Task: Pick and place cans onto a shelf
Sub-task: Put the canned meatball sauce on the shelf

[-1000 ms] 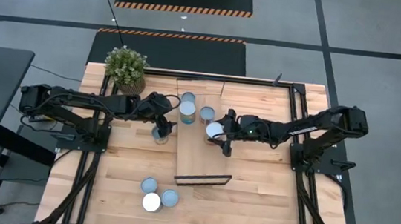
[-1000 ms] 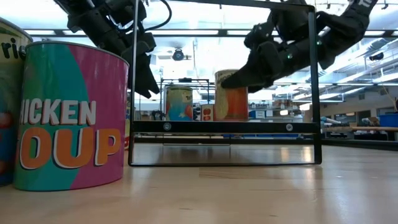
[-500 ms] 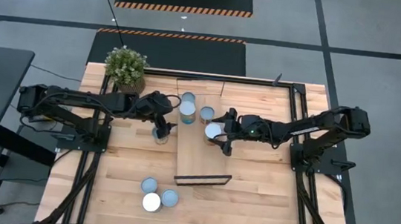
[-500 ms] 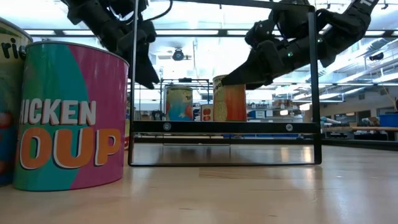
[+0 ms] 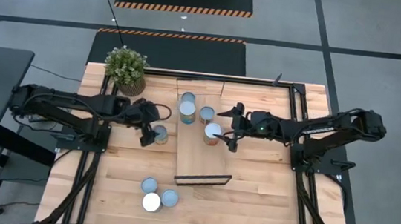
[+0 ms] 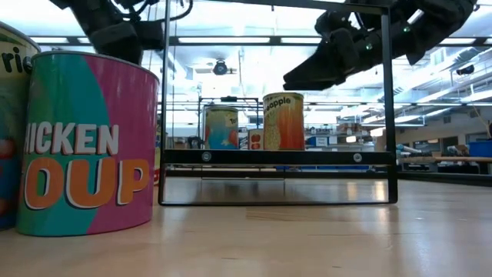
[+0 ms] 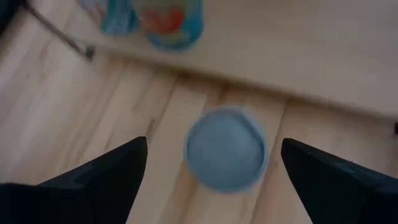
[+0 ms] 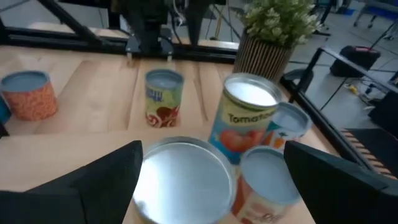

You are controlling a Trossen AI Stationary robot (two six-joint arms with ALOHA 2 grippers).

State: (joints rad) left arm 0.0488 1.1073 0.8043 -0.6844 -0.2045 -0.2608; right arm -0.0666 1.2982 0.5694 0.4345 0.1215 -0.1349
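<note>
The shelf [image 5: 197, 153] is a pale board with black end frames in the middle of the table. Several cans stand on it: one at the far end [image 5: 188, 98], two side by side [image 5: 187, 112] [image 5: 206, 114], and one with a silvery top [image 5: 213, 133] [image 8: 180, 180]. My right gripper [image 5: 233, 128] [image 8: 212, 147] is open just above and to the right of that silvery-topped can, touching nothing. My left gripper [image 5: 148, 127] [image 7: 213, 142] is open above and just left of a blue-topped can [image 5: 158, 134] [image 7: 227, 149] that stands on the table beside the shelf's left edge.
Three cans [image 5: 156, 195] stand together near the table's front edge; in the low view they fill the left, one reading CHICKEN SOUP [image 6: 84, 142]. A potted plant [image 5: 126, 67] stands at the far left corner. The shelf's black frame [image 6: 388, 108] rises at its near end.
My right gripper has set its can upright on the shelf, let go, and drawn back up and toward the table's right edge. My left gripper has risen and pulled back toward the table's left edge, away from the blue-topped can, which stays standing.
</note>
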